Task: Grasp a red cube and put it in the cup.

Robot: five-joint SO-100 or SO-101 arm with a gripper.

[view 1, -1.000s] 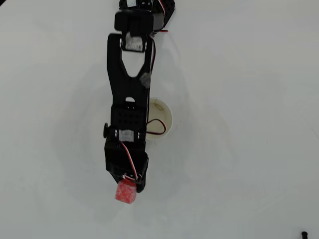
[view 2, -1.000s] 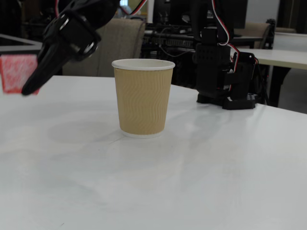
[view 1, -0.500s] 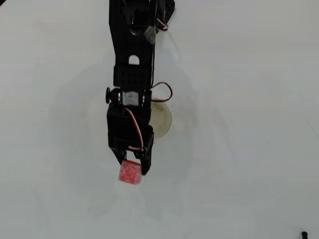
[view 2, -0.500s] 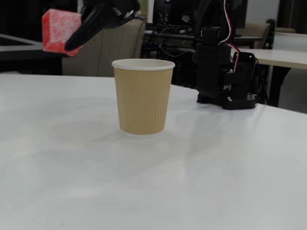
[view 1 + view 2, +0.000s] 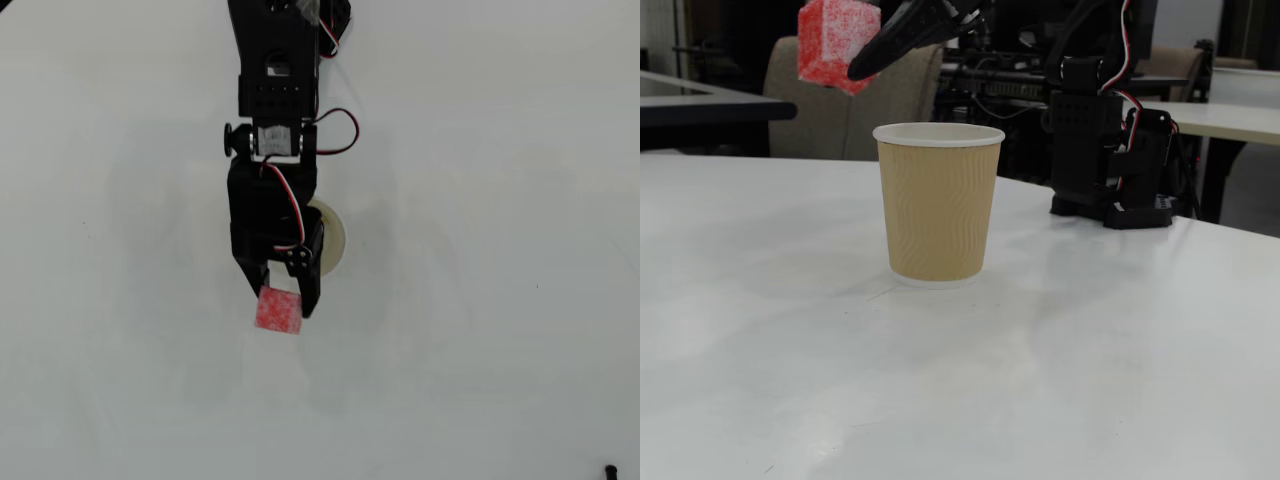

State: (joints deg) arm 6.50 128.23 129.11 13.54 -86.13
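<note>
My gripper (image 5: 282, 298) is shut on the red cube (image 5: 278, 311), a speckled bright red block held between the black fingers. In the fixed view the cube (image 5: 837, 42) hangs in the air, higher than the cup's rim and to its left, with one finger (image 5: 902, 35) across it. The cup (image 5: 938, 205) stands upright on the table; its outside is tan and ribbed, its rim white. In the overhead view the arm covers most of the cup (image 5: 332, 240); only its right edge shows, above and right of the cube.
The arm's base (image 5: 1110, 150) stands behind and right of the cup in the fixed view. The white table (image 5: 480, 330) spreads all around. A small black object (image 5: 611, 470) lies at the bottom right corner of the overhead view.
</note>
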